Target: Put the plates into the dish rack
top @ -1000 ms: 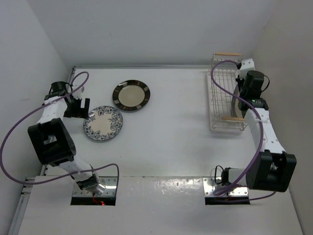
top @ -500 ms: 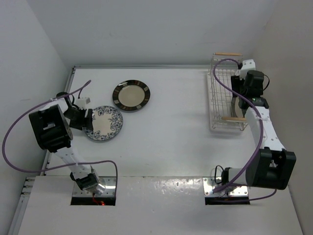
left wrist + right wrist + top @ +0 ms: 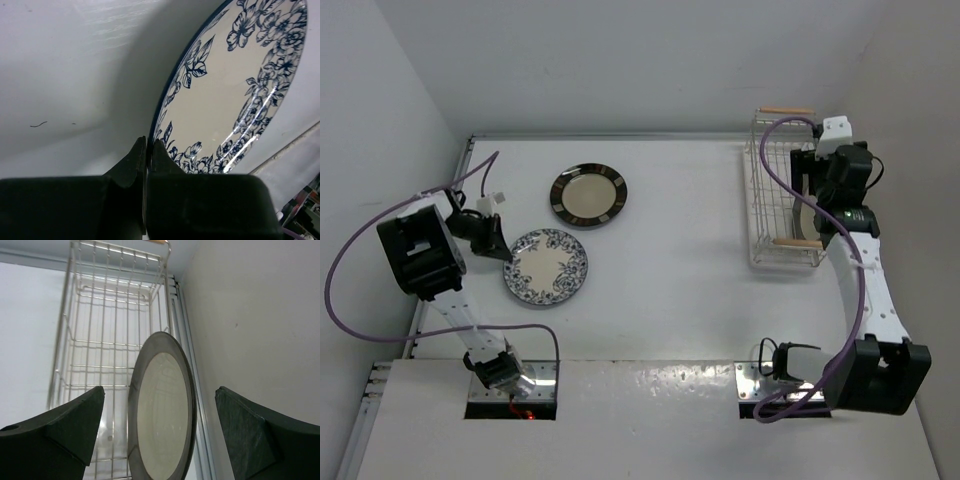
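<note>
My left gripper [image 3: 504, 250] is shut on the left rim of the white plate with the blue floral pattern [image 3: 546, 267], which lies on the table. In the left wrist view the left gripper [image 3: 148, 146] pinches that rim, and the floral plate [image 3: 235, 100] stretches away to the right. The dark-rimmed plate [image 3: 588, 195] lies flat further back. The grey-rimmed plate [image 3: 162, 410] stands on edge in the dish rack [image 3: 100, 315], at the near right end of the dish rack [image 3: 770, 200]. My right gripper [image 3: 160, 390] is open, a finger on each side of that plate without touching it.
The rack sits against the right wall, with wooden handles at its far end [image 3: 786, 110] and near end [image 3: 796, 241]. Walls close in on the left, back and right. A purple cable [image 3: 765, 150] from the right arm loops over the rack.
The left gripper moved in and shut on the floral plate's rim, and the plate slid a little right and nearer. The right gripper opened off the grey-rimmed plate, leaving it standing in the rack.
</note>
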